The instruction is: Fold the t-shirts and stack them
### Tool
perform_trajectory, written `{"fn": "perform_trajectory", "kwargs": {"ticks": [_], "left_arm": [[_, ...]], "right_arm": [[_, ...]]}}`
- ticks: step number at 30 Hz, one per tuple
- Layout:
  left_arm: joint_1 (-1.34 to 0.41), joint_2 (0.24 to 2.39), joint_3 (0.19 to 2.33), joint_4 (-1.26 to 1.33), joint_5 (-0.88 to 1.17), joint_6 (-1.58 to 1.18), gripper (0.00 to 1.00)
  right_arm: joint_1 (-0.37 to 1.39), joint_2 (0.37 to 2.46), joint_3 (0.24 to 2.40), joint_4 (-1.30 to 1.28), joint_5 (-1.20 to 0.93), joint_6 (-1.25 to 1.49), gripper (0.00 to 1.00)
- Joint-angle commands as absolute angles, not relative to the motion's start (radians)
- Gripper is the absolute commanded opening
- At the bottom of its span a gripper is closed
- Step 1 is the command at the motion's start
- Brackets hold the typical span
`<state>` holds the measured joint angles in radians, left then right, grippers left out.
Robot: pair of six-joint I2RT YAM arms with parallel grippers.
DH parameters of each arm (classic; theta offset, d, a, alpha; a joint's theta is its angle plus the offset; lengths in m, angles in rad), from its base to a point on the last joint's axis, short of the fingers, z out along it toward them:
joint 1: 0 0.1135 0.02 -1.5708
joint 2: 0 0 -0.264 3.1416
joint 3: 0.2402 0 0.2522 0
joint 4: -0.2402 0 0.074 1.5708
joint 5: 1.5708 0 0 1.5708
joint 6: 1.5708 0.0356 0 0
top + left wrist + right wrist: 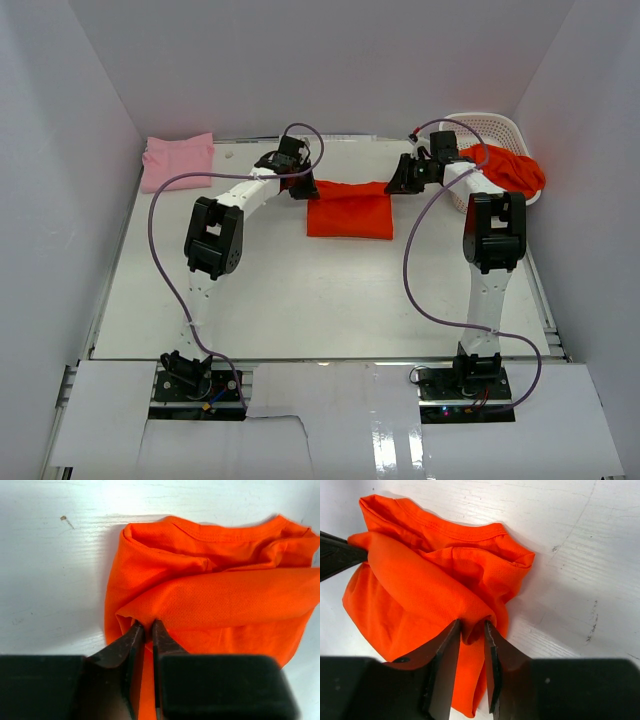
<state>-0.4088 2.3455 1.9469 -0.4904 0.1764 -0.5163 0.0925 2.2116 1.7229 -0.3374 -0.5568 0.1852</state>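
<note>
The left gripper has its black wedge fingers nearly together, nipping a rolled fold of the orange t-shirt at the lower centre of the left wrist view. The right gripper is slightly open around a loose fold of the same shirt, low in the middle of its own view. In the overhead view the two meet the cloth just above centre, one at each end of a stretched band, with the rest of the shirt lying as a squarish pad on the white table below it.

This looks to me like the moment of laying a fold down. To do it well, I'd have both ends come down together with the band kept taut and straight, line its edge up with the pad beneath, and let go only once the cloth lies flat. Lifting straight up afterwards should keep the tips from dragging the fold askew.

The fabric is a thin, fine mesh knit with a stitched, ribbed collar; it is limp and creases into soft rolls. The tabletop is painted white, faintly grained and scuffed.

A folded pink t-shirt sits at the upper left, well apart. At the upper right, more orange shirts spill over a white lattice basket.
</note>
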Motion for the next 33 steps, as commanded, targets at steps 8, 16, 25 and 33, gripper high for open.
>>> {"fn": "perform_trajectory", "kwargs": {"ticks": [8,16,25,33], "left_arm": [[-0.405,2.188,1.894,-0.376,0.106,-0.515,0.38],[-0.405,2.102,1.91,-0.359,0.077,-0.508,0.41],[-0.405,1.937,1.614,-0.158,0.331,-0.577,0.44],[-0.44,2.017,1.453,0.141,0.71,-0.623,0.41]], "right_arm": [[0.087,2.142,1.68,-0.21,-0.601,0.198,0.5],[0.092,2.08,1.646,-0.193,-0.617,0.201,0.51],[0.11,1.985,1.557,-0.19,-0.655,0.222,0.49],[0.15,2.046,1.537,-0.103,-0.814,0.36,0.18]]}}
